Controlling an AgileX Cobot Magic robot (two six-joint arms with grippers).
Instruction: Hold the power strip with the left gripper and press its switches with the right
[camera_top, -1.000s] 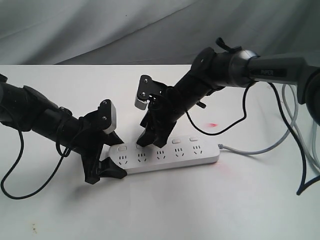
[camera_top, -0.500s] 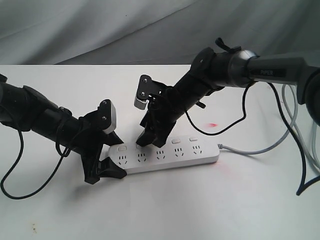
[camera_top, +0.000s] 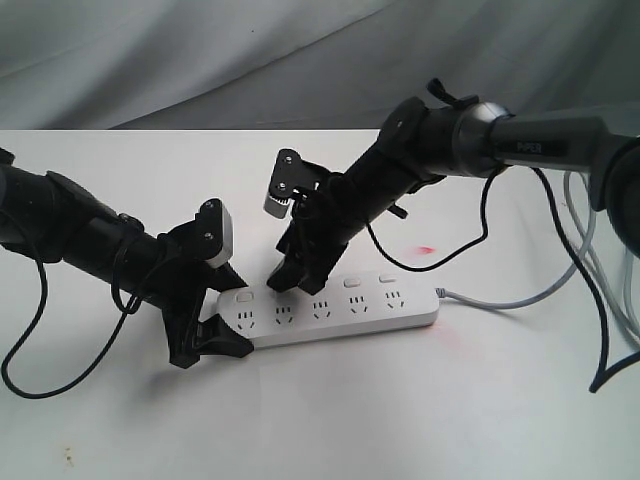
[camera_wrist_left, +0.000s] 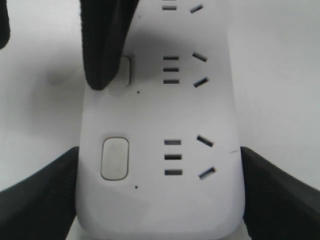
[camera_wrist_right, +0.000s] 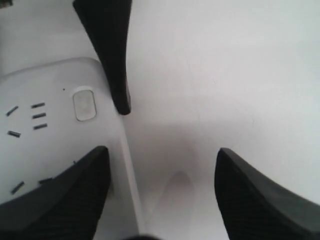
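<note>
We see the power strip (camera_top: 335, 310) lying flat on the white surface (camera_top: 420, 420), with its grey cord (camera_top: 500, 302) running out from one end. At the strip's other end the left tool (camera_top: 232, 318) is closed on it. In the left wrist view its two fingers (camera_wrist_left: 45, 205) sit against the strip's two long edges, with the rounded end between them.

The switches (camera_top: 352, 283) run in a row along one long edge of the strip. The end switch (camera_wrist_left: 115, 158), nearest the held end, lies uncovered between the left tool's fingers.

The right tool (camera_top: 295, 278) reaches down to the strip from the switch side, its jaws part open and holding nothing. One finger (camera_wrist_left: 105, 45) has its tip at the second switch (camera_wrist_left: 127, 70) from the held end and covers part of it. We cannot tell whether it bears down on it. The other finger (camera_wrist_right: 265, 210) hangs off the strip, over bare surface beside the switch-side edge.

A small red spot (camera_top: 427, 249) shows on the surface beyond that same edge, toward the cord end.
</note>
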